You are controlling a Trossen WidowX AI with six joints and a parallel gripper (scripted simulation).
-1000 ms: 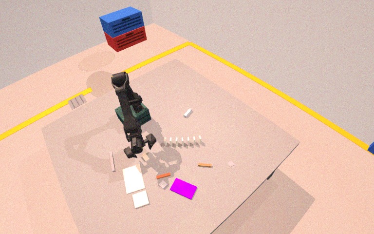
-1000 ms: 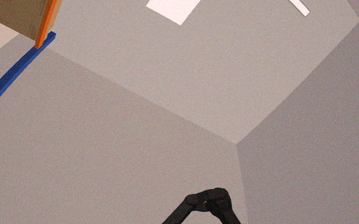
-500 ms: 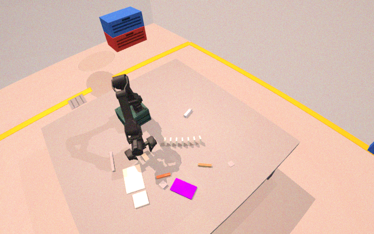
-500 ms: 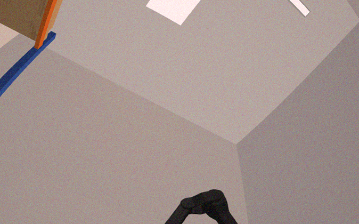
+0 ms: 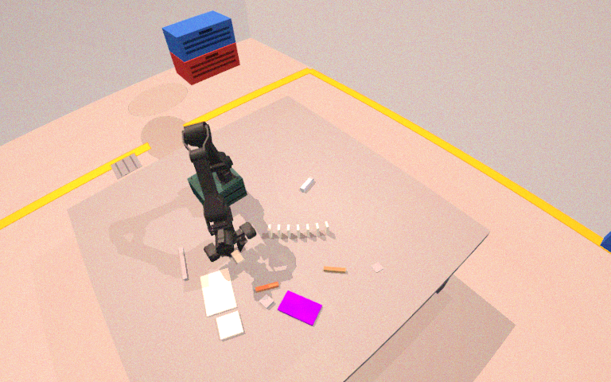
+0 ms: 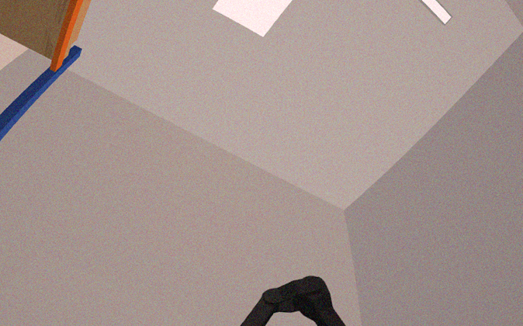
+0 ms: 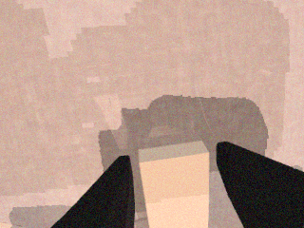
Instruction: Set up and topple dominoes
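Note:
Several cream dominoes (image 5: 297, 231) stand upright in an evenly spaced row right of the arm in the top view. A single cream domino (image 5: 238, 256) (image 7: 177, 182) lies apart from the row, to its lower left. My gripper (image 5: 229, 247) (image 7: 174, 159) is over this domino, pointing down, with its fingers part-way apart. In the wrist view one black finger is on each side of the domino, and a narrow gap shows on both sides, so it is not clamped. The fingers' contact with the table is hidden.
A white block (image 5: 307, 185) lies behind the row. A pale stick (image 5: 182, 263), white sheets (image 5: 218, 292) (image 5: 230, 325), an orange-red bar (image 5: 266, 286), an orange bar (image 5: 334, 269), a magenta rectangle (image 5: 300, 308) and small pinkish squares (image 5: 266, 301) (image 5: 377, 267) lie around the front.

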